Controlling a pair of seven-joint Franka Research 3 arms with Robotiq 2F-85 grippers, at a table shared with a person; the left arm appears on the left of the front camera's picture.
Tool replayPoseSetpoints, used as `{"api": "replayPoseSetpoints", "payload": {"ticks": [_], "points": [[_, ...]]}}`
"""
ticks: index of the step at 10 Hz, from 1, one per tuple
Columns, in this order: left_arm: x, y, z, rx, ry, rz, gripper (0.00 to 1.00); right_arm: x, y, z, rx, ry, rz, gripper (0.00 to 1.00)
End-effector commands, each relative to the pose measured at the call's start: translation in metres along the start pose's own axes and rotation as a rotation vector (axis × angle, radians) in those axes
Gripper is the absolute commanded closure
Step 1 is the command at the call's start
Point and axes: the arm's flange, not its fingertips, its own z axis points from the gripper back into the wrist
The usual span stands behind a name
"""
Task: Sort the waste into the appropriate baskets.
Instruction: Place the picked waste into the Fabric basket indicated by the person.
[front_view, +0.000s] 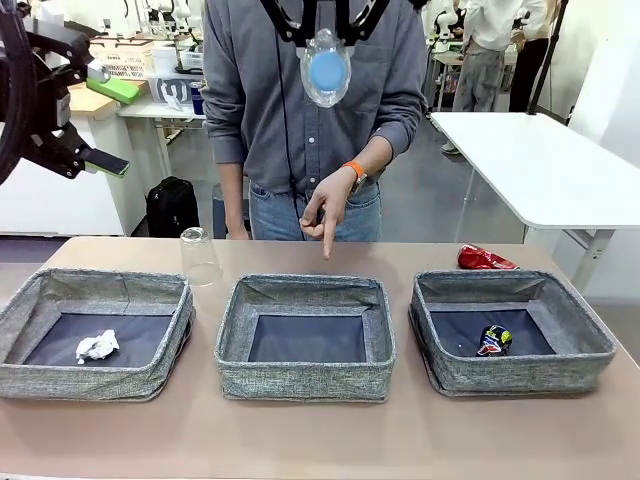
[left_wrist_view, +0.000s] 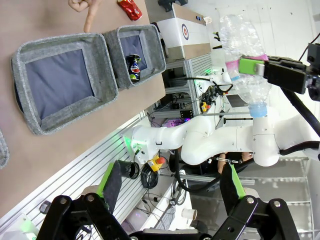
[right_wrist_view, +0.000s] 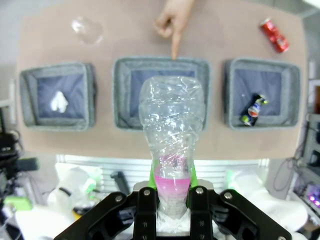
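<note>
**Bottle held high; middle basket looked next**

You had the right gripper (right_wrist_view: 172, 182) hanging well above the table (front_view: 300, 440). The middle basket (right_wrist_view: 160, 62) lay bare straight past its fingers. The person's hand (front_view: 325, 205), beyond that basket, pointed one finger down at its far rim. I took that as the target being marked.

The fingers were pinching the bottle (right_wrist_view: 171, 125) at its pink label, so the step in hand was the carry. The next move called for you to lower until the bottle sat between the basket's walls, then let go.

The left gripper (left_wrist_view: 172, 182) was raised off to the side, fingers spread wide with nothing between them.

Below and left of the right gripper stood the left basket (front_view: 100, 285) with the tissue (front_view: 97, 346) inside. The cup (front_view: 200, 257) was upside down just beyond it. Below and right, the right basket (front_view: 510, 283) held the dark can (front_view: 494, 340), and the red can (front_view: 483, 259) lay on the table beyond it.

The right wrist view gave you the pinch and the drop line. The left wrist view gave the bottle side-on, with a green pad across its label. The front view gave the bottle cap-first and the gripper's height over the baskets.
</note>
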Motion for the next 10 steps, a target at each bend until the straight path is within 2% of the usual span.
{"api": "replayPoseSetpoints", "payload": {"ticks": [1, 3, 6, 7, 10], "points": [[0.000, 0.000, 0.000, -0.021, -0.002, -0.021, 0.00, -0.001, 0.004, -0.065, 0.047, -0.026, 0.115, 0.77], [0.000, 0.000, 0.000, -0.021, -0.002, -0.021, 0.00, -0.026, 0.005, -0.163, 0.109, 0.008, 0.118, 0.77], [0.000, 0.000, 0.000, -0.021, -0.002, -0.021, 0.00, -0.057, 0.002, -0.255, 0.182, 0.041, 0.102, 0.77], [0.000, 0.000, 0.000, -0.021, -0.002, -0.021, 0.00, -0.058, 0.002, -0.276, 0.150, 0.060, 0.077, 0.77], [0.000, 0.000, 0.000, -0.021, -0.002, -0.021, 0.00, -0.048, -0.005, -0.284, 0.124, 0.070, 0.051, 0.77]]}}
